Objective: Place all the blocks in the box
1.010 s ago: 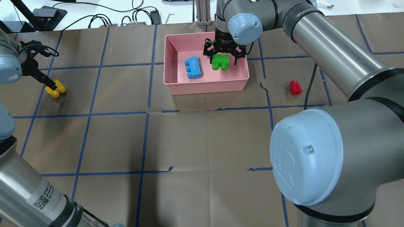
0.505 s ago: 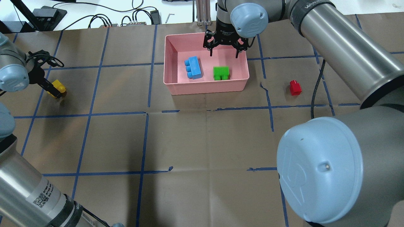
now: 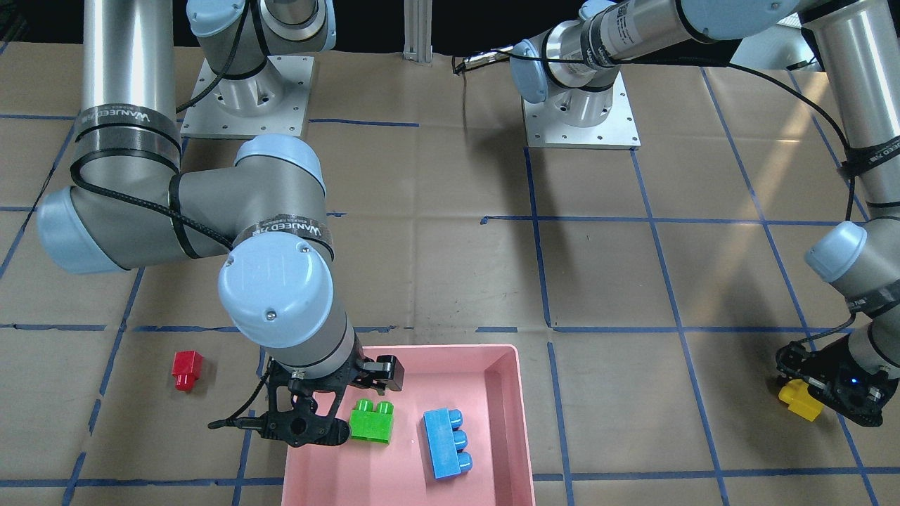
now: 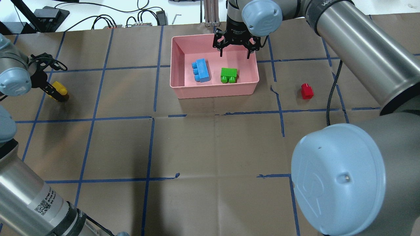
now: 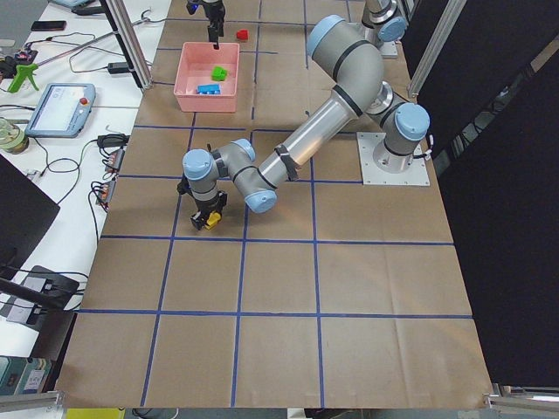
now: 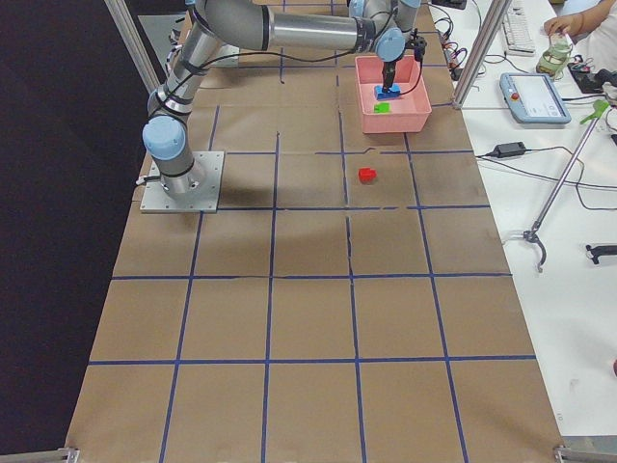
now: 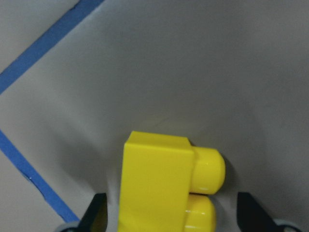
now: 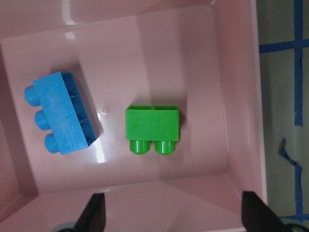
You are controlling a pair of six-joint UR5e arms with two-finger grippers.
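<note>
Inside the box (image 4: 215, 93), a shallow pink tray on the paper-covered table (image 4: 210, 147): one blue block (image 4: 200, 70), three studs, on its side towards the box's left half, studs pointing at the left wall; one green block (image 4: 228, 75), two studs, on its side just right of the blue one and not touching it, studs pointing at the box's near wall. Above the box, over its far part: the right gripper (image 4: 235, 55), jaws spread wide and holding nothing, clear of both blocks. Outside the box, to its right: one red block (image 4: 306, 90), single stud, alone on the table, well apart from the box wall. Outside the box, far to its left: one yellow block (image 4: 59, 88), two studs, lying on the table. At the yellow block: the left gripper (image 4: 55, 93), jaws apart, one finger (image 7: 96, 212) on each side of the block with a narrow gap showing on both sides in the wrist view.
</note>
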